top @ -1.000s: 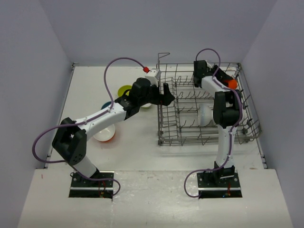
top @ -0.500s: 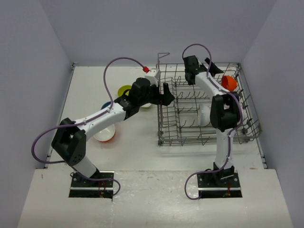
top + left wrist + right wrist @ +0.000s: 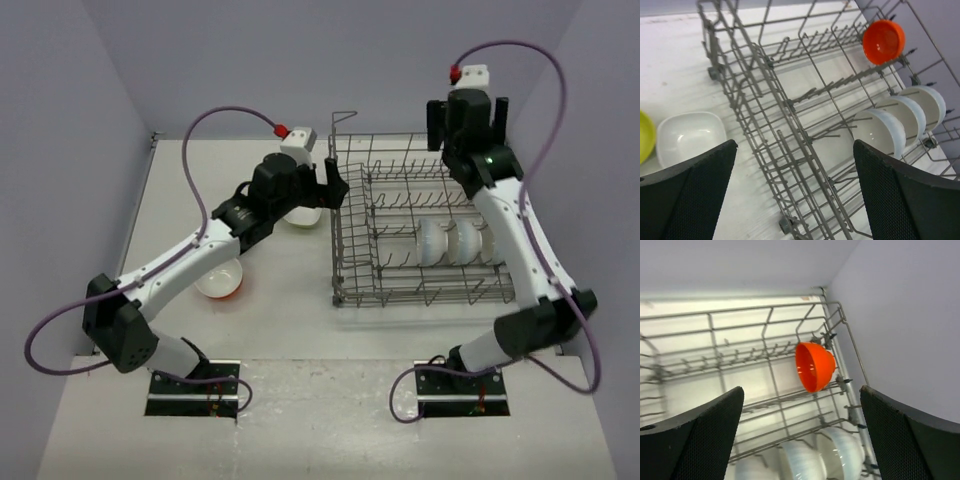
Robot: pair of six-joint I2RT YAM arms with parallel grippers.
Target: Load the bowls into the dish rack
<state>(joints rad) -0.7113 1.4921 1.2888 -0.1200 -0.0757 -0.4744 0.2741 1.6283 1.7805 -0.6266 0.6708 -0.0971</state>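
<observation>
The grey wire dish rack [image 3: 400,285] [image 3: 790,125] [image 3: 770,375] fills the right half of the table. An orange bowl [image 3: 883,41] [image 3: 814,366] leans on its side among the tines at the rack's far right corner. Three white bowls [image 3: 432,241] [image 3: 880,131] stand on edge in a row in the rack. My right gripper [image 3: 468,112] [image 3: 802,435] hangs open and empty above the rack's far side. My left gripper [image 3: 335,188] [image 3: 795,200] is open and empty over the rack's left wall. A white squarish bowl [image 3: 690,137] [image 3: 303,214] and a yellow-green bowl [image 3: 644,136] sit on the table beside it.
An orange bowl with a white inside [image 3: 220,280] sits on the table under the left arm. Purple walls close in the table at the back and both sides. The rack's tall wire handle [image 3: 343,120] sticks up at its far left corner.
The right gripper has opened, left the orange bowl in the rack's far right corner and risen up and back. The left arm has lifted and drawn back slightly to the left.
</observation>
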